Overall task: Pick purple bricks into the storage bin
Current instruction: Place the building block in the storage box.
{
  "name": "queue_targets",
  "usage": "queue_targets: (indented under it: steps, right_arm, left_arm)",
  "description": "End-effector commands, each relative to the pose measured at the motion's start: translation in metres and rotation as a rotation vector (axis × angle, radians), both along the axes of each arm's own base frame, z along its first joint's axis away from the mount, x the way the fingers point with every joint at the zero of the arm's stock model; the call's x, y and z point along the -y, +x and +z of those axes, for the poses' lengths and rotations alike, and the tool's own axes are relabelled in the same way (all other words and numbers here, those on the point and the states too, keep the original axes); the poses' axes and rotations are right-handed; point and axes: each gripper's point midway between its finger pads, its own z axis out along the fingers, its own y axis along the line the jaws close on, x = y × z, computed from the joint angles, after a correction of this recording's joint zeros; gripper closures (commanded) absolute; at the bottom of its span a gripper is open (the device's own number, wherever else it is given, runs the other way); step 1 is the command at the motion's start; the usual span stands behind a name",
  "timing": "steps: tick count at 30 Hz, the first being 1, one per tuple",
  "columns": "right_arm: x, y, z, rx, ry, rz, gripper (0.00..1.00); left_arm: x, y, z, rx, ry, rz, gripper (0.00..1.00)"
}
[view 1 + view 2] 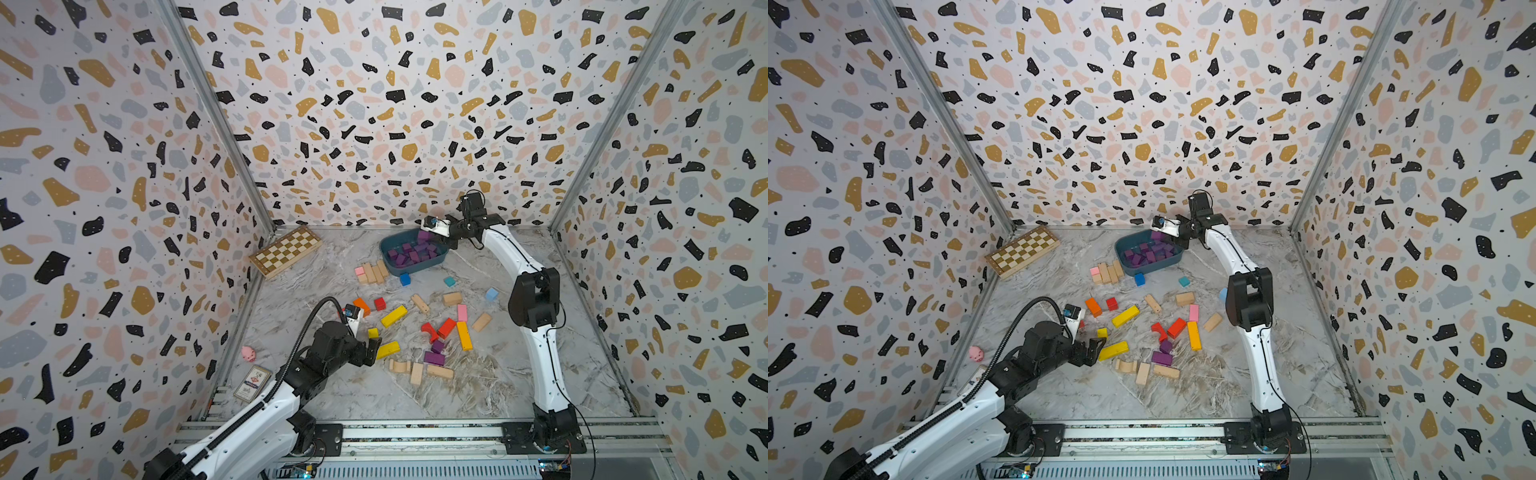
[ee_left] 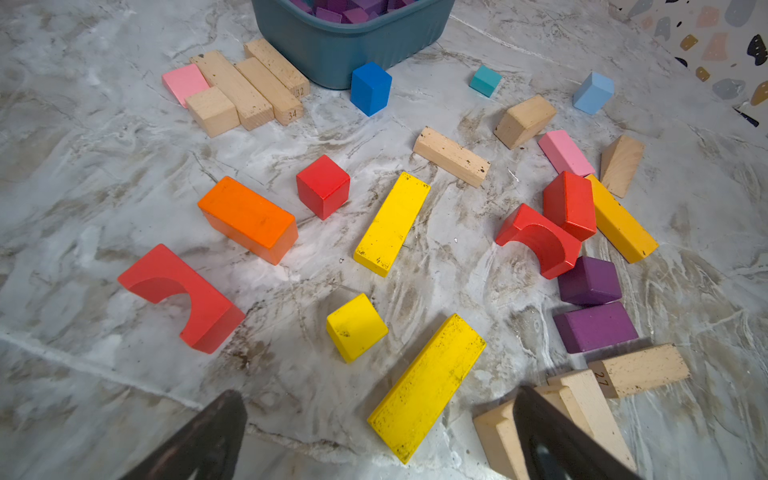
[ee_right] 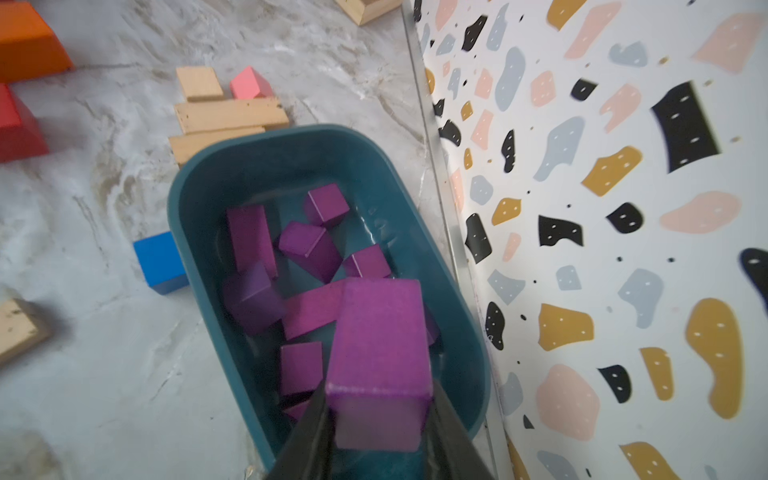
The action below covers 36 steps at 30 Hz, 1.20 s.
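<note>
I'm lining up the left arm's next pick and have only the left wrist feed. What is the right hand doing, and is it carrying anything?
Observer: The right hand is shut on a purple brick, held over the bin.
Operator: Is the bin full? I see only its near wall and some purple bricks inside.
Observer: No. The right wrist view shows purple bricks loosely piled inside, with the bin's floor bare at one end.
Operator: Anything outside my frame on the left arm's side?
Observer: A chessboard lies in the far corner there.
</note>
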Motion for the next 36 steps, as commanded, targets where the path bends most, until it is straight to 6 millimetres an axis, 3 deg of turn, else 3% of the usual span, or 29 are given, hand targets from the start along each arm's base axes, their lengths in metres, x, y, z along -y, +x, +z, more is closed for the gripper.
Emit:
queue_targets:
  steps: [1,5,13,18,27,36]
  right_arm:
    - [0.007,-0.005,-0.013,-0.003,-0.059,0.038,1.0]
    - [0.009,0.0,-0.026,-0.013,-0.061,0.034,1.0]
    - [0.004,0.0,-0.032,-0.028,-0.044,0.029,0.99]
    - [0.005,0.0,-0.034,-0.041,-0.045,0.016,0.88]
    - [0.0,-0.003,-0.021,-0.031,-0.038,0.003,0.7]
    - [-0.004,-0.004,0.007,0.007,-0.002,-0.012,0.55]
  left_arm:
    - [0.001,0.003,0.006,0.032,-0.018,0.005,0.01]
    - [0.001,0.004,0.005,0.03,-0.015,0.004,0.01]
    - [0.003,0.006,0.003,0.017,-0.008,-0.002,0.01]
    - [0.003,0.006,0.003,0.016,-0.008,-0.001,0.01]
    - [0.003,0.007,0.002,0.018,-0.005,-0.001,0.01]
    - [0.003,0.006,0.004,0.027,-0.01,0.0,0.01]
